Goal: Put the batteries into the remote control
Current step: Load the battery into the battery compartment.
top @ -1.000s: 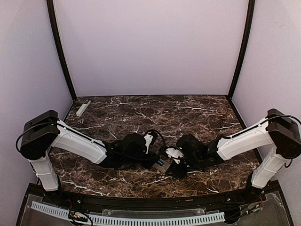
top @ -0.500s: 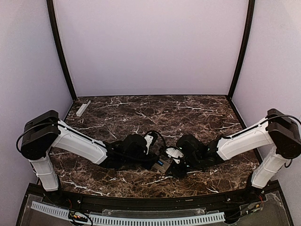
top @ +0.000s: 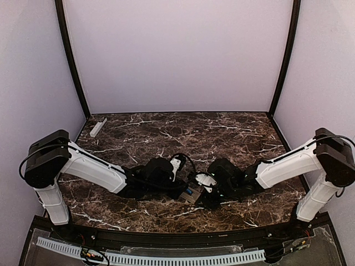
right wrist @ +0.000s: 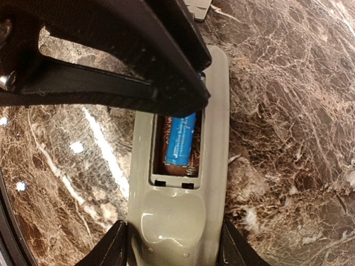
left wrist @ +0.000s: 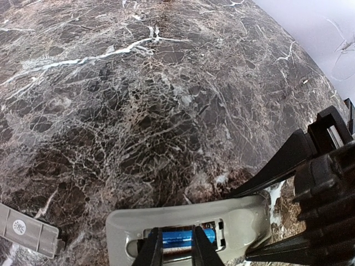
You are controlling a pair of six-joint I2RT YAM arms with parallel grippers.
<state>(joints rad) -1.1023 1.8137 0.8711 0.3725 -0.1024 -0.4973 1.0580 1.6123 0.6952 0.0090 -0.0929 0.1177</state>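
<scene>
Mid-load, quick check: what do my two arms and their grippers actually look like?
Left arm and right arm: white link shells with bulky black joint housings, and a thin black cable looping alongside. Left gripper and right gripper: matte black with flat, tapering fingers. No markings are visible.

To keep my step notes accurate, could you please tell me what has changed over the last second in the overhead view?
Hardly anything visibly changed. From above, the blue of the battery shows slightly less under the left tool, which may have edged over it. The remote control lies where it was, held by the right tool. Both arms stay low, and the grey bar has not moved.
</scene>
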